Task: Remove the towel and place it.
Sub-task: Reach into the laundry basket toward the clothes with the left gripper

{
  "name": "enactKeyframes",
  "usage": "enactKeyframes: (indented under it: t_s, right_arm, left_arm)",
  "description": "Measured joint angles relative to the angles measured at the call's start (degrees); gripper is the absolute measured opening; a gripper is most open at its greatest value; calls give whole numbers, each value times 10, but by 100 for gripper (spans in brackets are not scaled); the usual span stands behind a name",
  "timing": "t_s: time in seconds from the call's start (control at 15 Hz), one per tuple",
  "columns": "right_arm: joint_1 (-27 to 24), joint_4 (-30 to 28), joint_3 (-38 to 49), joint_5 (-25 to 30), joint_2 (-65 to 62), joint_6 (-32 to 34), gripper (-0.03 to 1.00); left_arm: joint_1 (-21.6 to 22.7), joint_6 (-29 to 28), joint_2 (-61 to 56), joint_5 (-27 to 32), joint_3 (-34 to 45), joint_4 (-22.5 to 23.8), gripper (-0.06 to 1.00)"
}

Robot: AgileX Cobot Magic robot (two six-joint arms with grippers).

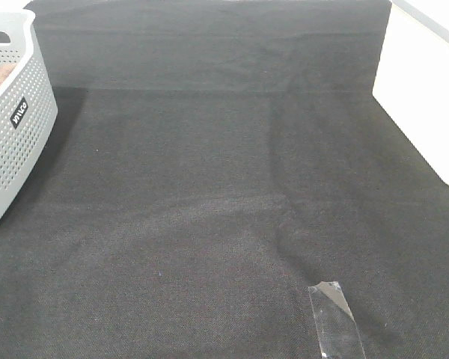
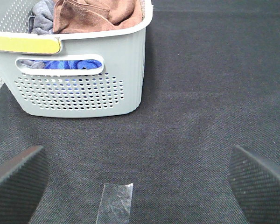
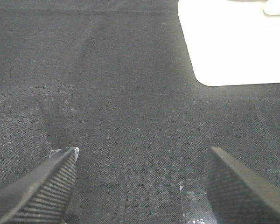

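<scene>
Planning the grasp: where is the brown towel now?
The towel lies heaped inside the grey basket at the exterior view's left edge, beside a grey cloth.

Surface: black cloth (image 1: 209, 187) — faintly creased, spread over the table.
Left: grey perforated basket (image 1: 15, 142) standing on it.
Near edge: clear tape strip (image 1: 335, 321), stuck flat.
Right: white object (image 1: 426, 97) — rounded corner.

A: Basket location?
B: Basket (image 1: 15, 142) at the back-left edge of the cloth-covered bench (image 1: 209, 187); towel (image 2: 98, 16) inside it, on top of other fabrics (image 2: 42, 21).
A: Rest of the bench?
B: Tape strip (image 1: 335, 318) at front, right of centre; block (image 1: 423, 97) at far right, well apart from both.
</scene>
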Motion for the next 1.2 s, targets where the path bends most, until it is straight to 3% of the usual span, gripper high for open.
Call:
enactKeyframes:
  t_s: [1.2]
  right_arm:
    - [0,0,0,0,0,0,73]
  left_arm:
    - [0,0,0,0,0,0,99]
